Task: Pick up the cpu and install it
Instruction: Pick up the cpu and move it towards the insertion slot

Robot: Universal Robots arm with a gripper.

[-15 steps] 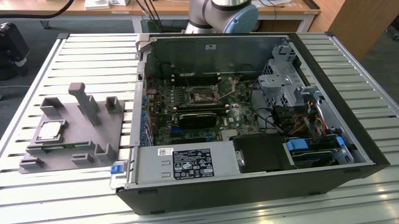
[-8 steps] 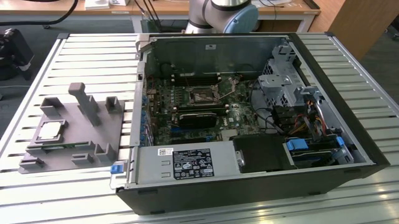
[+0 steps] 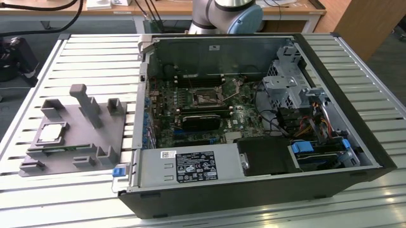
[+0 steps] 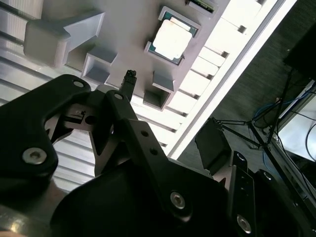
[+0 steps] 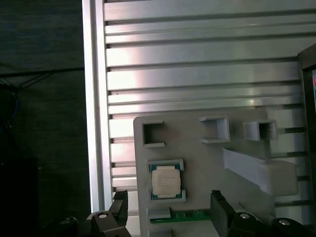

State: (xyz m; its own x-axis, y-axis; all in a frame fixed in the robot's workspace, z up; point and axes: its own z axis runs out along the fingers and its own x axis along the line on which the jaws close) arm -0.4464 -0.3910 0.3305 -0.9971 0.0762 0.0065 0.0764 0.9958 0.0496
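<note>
The cpu [image 3: 51,133], a flat square chip with a shiny silver top, lies in a raised holder on the grey fixture plate [image 3: 82,128] at the exterior view's left. Both wrist views look down on the cpu [image 5: 165,181] [image 4: 172,39]. My gripper [image 5: 168,198] hangs well above the plate, open, with nothing between its black fingers [image 5: 120,201]. In the first wrist view the cpu appears between the two fingertips. The black socket frame [image 3: 206,98] sits on the motherboard inside the open computer case [image 3: 355,142].
A green memory stick [image 5: 187,216] lies on the plate beside the cpu. Tall grey posts [image 3: 85,102] and small brackets [image 5: 215,129] rise from the plate. The slatted metal table [image 3: 95,61] ends close to the plate, with dark floor and cables [image 4: 276,113] beyond.
</note>
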